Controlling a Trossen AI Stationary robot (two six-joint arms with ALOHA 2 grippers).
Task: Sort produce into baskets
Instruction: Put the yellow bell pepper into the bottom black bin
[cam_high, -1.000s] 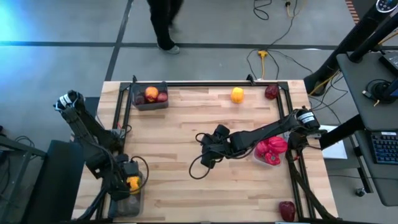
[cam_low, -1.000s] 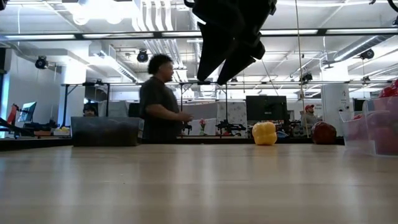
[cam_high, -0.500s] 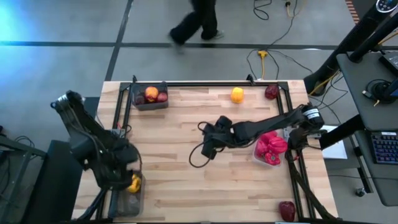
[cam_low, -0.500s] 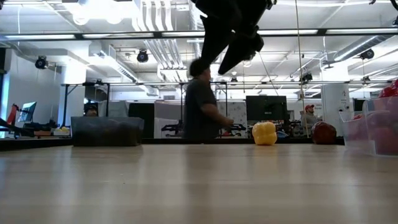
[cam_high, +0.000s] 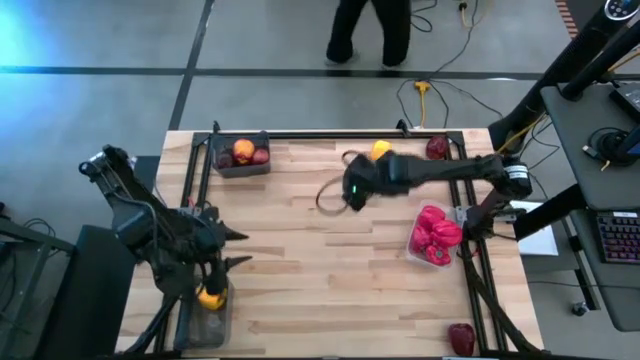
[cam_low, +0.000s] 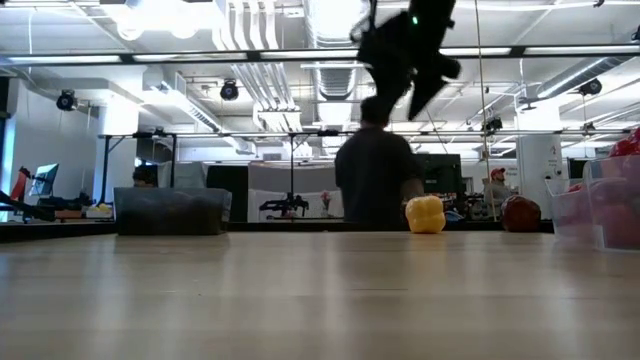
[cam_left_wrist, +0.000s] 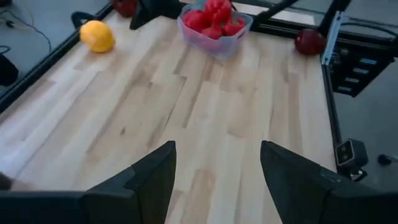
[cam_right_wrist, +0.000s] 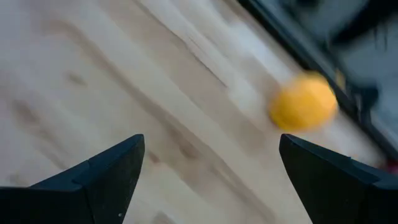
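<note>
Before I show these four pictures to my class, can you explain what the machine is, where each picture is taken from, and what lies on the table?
It is a robot with two dark arms at a wooden table, each ending in a two-finger gripper. One picture looks straight down, one looks level across the tabletop, and two come from cameras on the arms' wrists.

The right gripper is open and empty, up over the far part of the table near a loose yellow pepper. The left gripper is open and empty too, near the left edge.

A clear bin on the right holds red peppers. A dark bin at the far left holds round fruit. Another bin at the near left holds a yellow piece. Two dark red fruits lie loose: one at the far right, one at the near right. A person stands beyond the table.
</note>
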